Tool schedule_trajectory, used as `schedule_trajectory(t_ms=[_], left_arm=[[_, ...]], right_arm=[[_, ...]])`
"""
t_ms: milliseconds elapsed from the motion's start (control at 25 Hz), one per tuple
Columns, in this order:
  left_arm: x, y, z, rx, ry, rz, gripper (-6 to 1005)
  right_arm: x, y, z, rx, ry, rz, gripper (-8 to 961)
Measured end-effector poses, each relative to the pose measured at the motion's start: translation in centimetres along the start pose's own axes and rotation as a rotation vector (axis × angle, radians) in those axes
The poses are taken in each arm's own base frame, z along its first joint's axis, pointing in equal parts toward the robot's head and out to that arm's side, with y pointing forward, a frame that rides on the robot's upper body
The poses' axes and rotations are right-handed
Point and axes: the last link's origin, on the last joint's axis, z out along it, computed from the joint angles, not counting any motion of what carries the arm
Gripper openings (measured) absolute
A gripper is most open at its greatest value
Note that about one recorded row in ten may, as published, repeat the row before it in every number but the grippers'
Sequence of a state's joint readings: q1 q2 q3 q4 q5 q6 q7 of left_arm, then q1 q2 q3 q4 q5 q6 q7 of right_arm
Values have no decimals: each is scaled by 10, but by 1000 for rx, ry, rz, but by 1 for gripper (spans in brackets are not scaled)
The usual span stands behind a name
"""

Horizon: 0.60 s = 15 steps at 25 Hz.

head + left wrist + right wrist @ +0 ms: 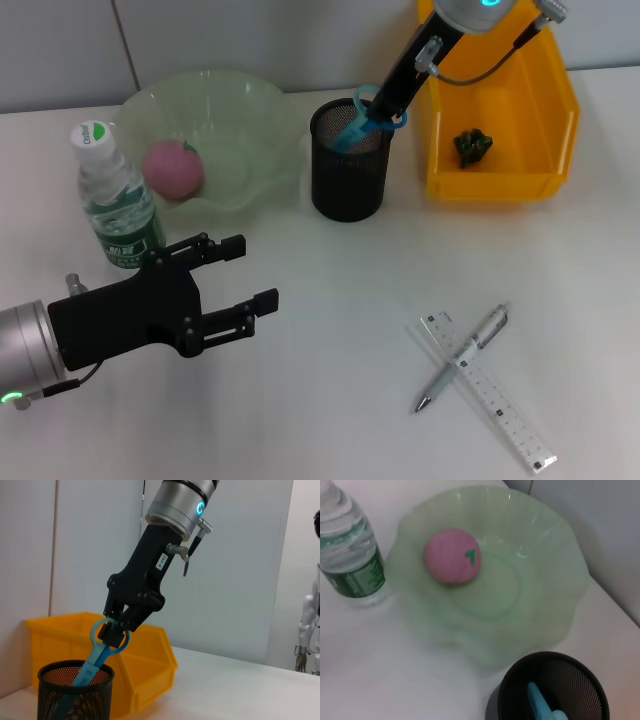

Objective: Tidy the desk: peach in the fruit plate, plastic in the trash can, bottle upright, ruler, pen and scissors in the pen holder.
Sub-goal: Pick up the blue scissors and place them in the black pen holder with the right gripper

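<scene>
Ruler [487, 388]: flat on the desk at the near right, well apart from the pen holder; not yet collected.
Pen [463, 359]: lying crosswise on the ruler, touching it, tip toward the near edge; also awaiting pickup.
Left gripper [232, 283]: hovering low over the near left of the desk, fingers spread with nothing between them; appears idle, kept clear of the other arm's work.
Bottle [113, 197]: standing upright, cap on, just beside the fruit plate; this item looks done.
Peach [173, 168]: pink, resting inside the fruit plate [255, 115] on its left side; placement looks complete.
Pen holder [347, 175]: black mesh cup between the fruit plate and the bin, mouth up to receive tools.
Scissors [98, 656]: blue, blades down inside the pen holder, handle loops above the rim, leaning.
Right gripper [116, 626]: reaching down from the far side, fingers clamped on the scissor handle loop; held high so the blades drop in before release, by my reading.
Trash can [545, 110]: yellow bin at the far right, open top.
Plastic [473, 145]: dark crumpled piece on the bin floor; appears disposed of.
</scene>
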State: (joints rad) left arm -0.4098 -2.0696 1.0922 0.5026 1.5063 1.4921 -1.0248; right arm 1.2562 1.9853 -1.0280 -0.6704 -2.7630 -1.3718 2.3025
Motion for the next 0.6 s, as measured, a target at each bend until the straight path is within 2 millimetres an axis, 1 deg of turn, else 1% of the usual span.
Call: schedule_trajectory(t_ms=[200, 600], left_arm=[[0, 0, 0, -1, 0, -1, 759], [0, 0, -1, -3, 1, -8, 758]], right_arm=[[1, 3, 8, 15, 14, 2, 75], [1, 0, 12, 41, -4, 24, 76]])
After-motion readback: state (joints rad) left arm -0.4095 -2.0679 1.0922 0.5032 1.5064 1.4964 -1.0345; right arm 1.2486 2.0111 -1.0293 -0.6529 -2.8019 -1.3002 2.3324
